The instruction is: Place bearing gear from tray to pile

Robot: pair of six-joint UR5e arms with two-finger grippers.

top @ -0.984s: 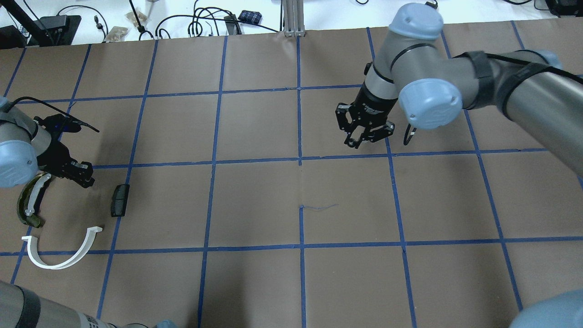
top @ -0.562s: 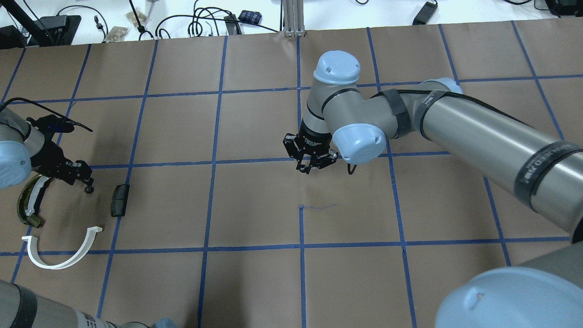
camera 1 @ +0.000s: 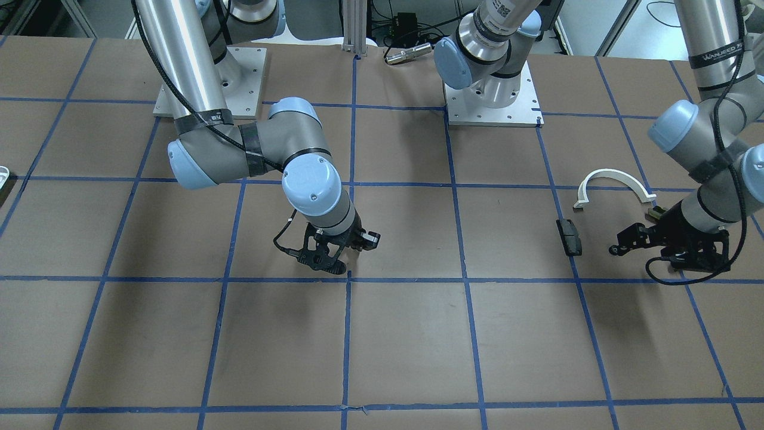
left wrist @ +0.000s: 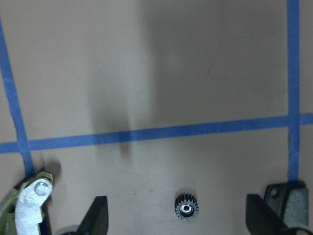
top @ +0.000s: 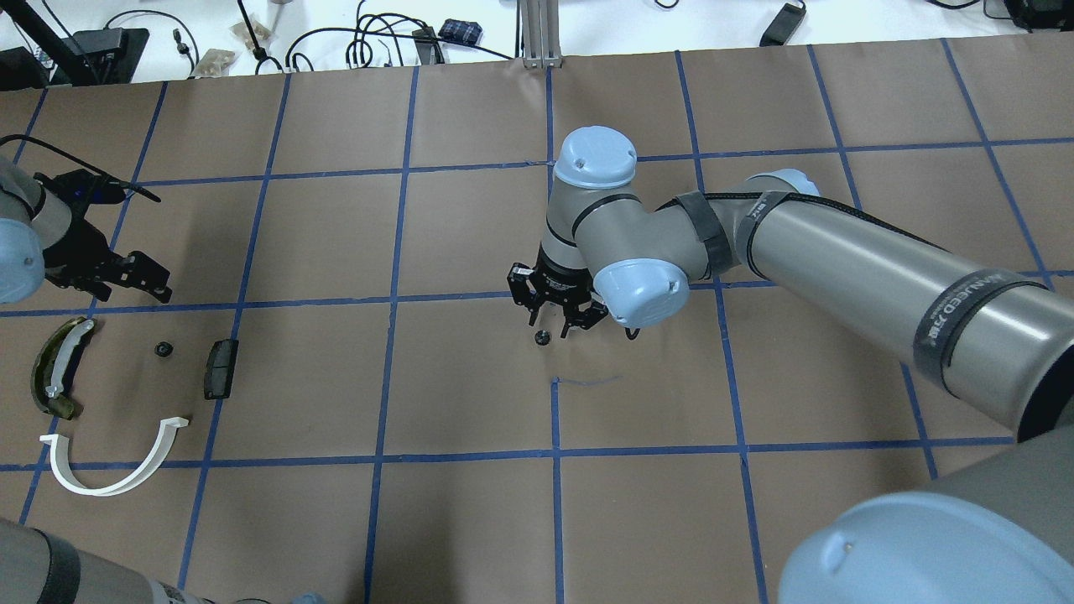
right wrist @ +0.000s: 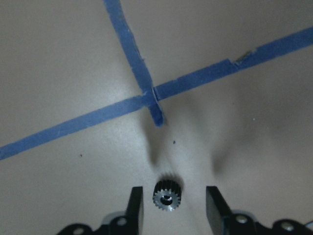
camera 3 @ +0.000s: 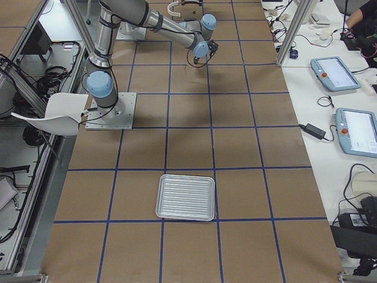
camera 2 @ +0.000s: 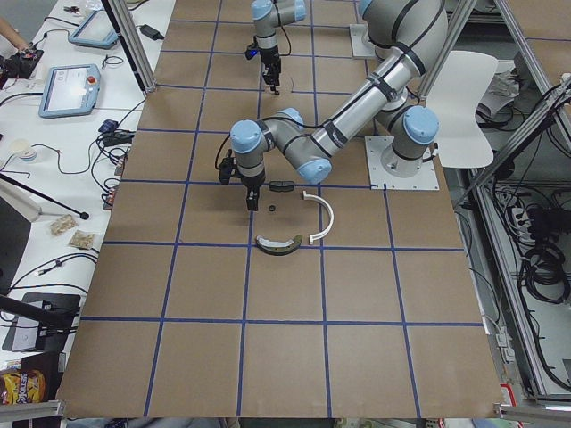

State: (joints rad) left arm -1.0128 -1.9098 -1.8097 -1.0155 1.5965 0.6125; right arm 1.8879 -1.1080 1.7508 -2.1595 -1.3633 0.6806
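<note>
One small black bearing gear lies on the paper at table centre, between the open fingers of my right gripper, just set down. A second gear lies in the pile, between the olive-green curved piece and the dark grey block, with the white half-ring arc nearer. My left gripper is open and empty, just beyond that gear. The tray lies far off on my right and looks empty in the exterior right view.
The table is covered in brown paper with a blue tape grid. Cables and small devices lie along the far edge. The right arm's long link stretches over the right half of the table.
My right gripper swept left to table centre, came down and opened, leaving a gear on the paper. My left gripper let go of the other gear at the pile and drew back from it.
</note>
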